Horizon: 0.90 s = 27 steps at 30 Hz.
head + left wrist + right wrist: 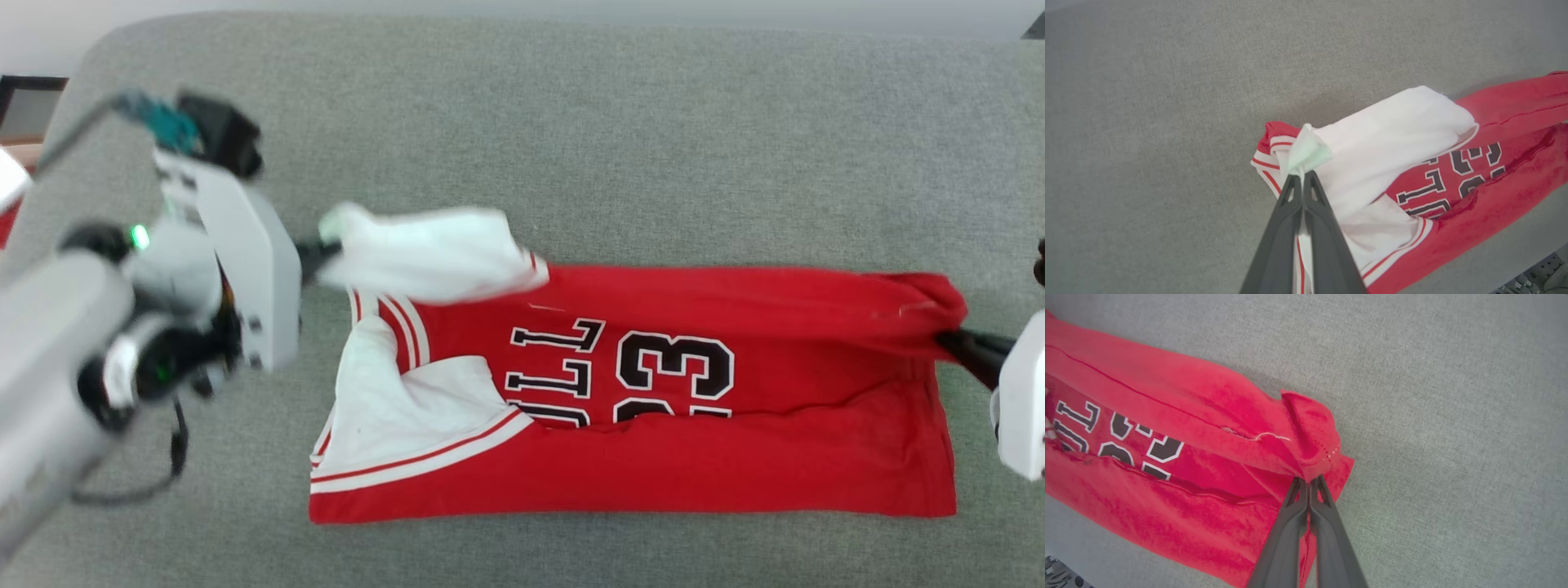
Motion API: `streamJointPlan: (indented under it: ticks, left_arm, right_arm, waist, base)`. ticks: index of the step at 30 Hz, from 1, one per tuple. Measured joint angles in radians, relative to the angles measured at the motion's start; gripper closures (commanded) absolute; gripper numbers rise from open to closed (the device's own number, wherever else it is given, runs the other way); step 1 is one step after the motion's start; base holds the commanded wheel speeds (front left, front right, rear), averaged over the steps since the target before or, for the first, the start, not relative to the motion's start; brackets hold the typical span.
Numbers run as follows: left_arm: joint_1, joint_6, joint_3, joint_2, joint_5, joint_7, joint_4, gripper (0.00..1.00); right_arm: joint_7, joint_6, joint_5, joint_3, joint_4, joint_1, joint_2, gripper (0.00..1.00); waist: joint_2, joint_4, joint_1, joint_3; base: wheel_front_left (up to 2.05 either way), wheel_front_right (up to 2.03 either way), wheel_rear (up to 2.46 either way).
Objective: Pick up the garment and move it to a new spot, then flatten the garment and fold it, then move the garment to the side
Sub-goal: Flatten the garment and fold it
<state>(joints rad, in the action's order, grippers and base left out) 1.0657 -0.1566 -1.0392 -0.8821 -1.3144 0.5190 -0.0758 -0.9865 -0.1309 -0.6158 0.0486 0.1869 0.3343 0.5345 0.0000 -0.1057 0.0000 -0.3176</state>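
At the left end of the shirt (653, 465), the left gripper (1302, 175) pinches the white sleeve (424, 253) shut, holding it above the grey cushion (571, 122). At the right end, the right gripper (1309, 479) pinches the red hem corner (1314, 449). The paired grips likely serve to fold the far edge over evenly.

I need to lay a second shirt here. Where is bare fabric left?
Widest: the grey fabric surface beyond the jersey's far edge. A narrower strip runs along its near edge. Crowded at both ends, where the left end effector pinches the white sleeve and the right end effector pinches the hem corner.
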Motion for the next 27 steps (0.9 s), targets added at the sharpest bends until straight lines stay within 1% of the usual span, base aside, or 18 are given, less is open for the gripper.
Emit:
streamJointPlan:
  ticks: [3,8,13,14,15,16,17,18,22,27]
  left_arm:
    - [-0.059,-0.055,-0.012,-0.032,-0.017,0.005,0.086,1.0]
    - [-0.137,-0.125,-0.035,-0.058,-0.054,0.019,0.171,1.0]
    - [-0.167,-0.143,-0.056,-0.062,-0.063,0.031,0.196,1.0]
    - [-0.168,-0.143,-0.058,-0.062,-0.06,0.032,0.195,0.89]
    - [-0.171,-0.143,-0.057,-0.06,-0.063,0.03,0.194,0.7]
    - [-0.176,-0.143,-0.052,-0.054,-0.078,0.03,0.191,0.51]
    - [-0.179,-0.143,-0.051,-0.049,-0.087,0.032,0.19,0.24]
    - [-0.182,-0.143,-0.053,-0.047,-0.087,0.035,0.19,0.0]
    - [-0.191,-0.143,-0.048,-0.048,-0.12,0.046,0.197,0.0]
    - [-0.197,-0.143,-0.05,-0.059,-0.118,0.048,0.213,0.0]
  right_arm:
    - [-0.014,0.0,0.0,-0.019,0.016,-0.041,-0.011,1.0]
    - [-0.037,0.0,-0.002,-0.028,0.029,-0.094,-0.026,1.0]
    - [-0.045,0.0,0.001,-0.029,0.032,-0.111,-0.035,1.0]
    - [-0.045,0.0,0.002,-0.029,0.032,-0.111,-0.039,1.0]
    - [-0.045,0.0,0.003,-0.029,0.032,-0.111,-0.042,0.86]
    - [-0.044,0.0,0.006,-0.028,0.032,-0.111,-0.046,0.68]
    - [-0.044,0.0,0.007,-0.026,0.032,-0.111,-0.049,0.26]
    - [-0.044,0.0,0.008,-0.026,0.031,-0.111,-0.052,0.0]
    - [-0.044,0.0,0.003,-0.028,0.026,-0.111,-0.064,0.0]
    - [-0.049,0.0,-0.011,-0.043,0.04,-0.127,-0.08,0.0]
  waist:
    - [0.0,-0.004,0.0,0.004]
    - [0.0,-0.002,-0.0001,0.005]
    - [0.0,-0.001,0.0,0.004]
    - [0.0,0.0,0.0,0.004]
    - [0.0,0.0,0.0,0.005]
    - [0.0,0.0,-0.0001,0.007]
    - [0.0,0.0,0.0,0.01]
    - [0.0,0.0,0.0,0.013]
    - [0.0,-0.001,0.0,0.029]
    - [0.0,-0.006,-0.0001,0.058]
  base:
    - [0.0,0.0,0.0]
    - [0.0,0.0,0.0]
    - [0.0,0.0,0.0]
    - [0.0,0.0,0.0]
    - [0.0,0.0,0.0]
    - [0.0,0.0,0.0]
    - [0.0,0.0,0.0]
    - [0.0,0.0,0.0]
    - [0.0,0.0,0.0]
    - [0.0,0.0,0.0]
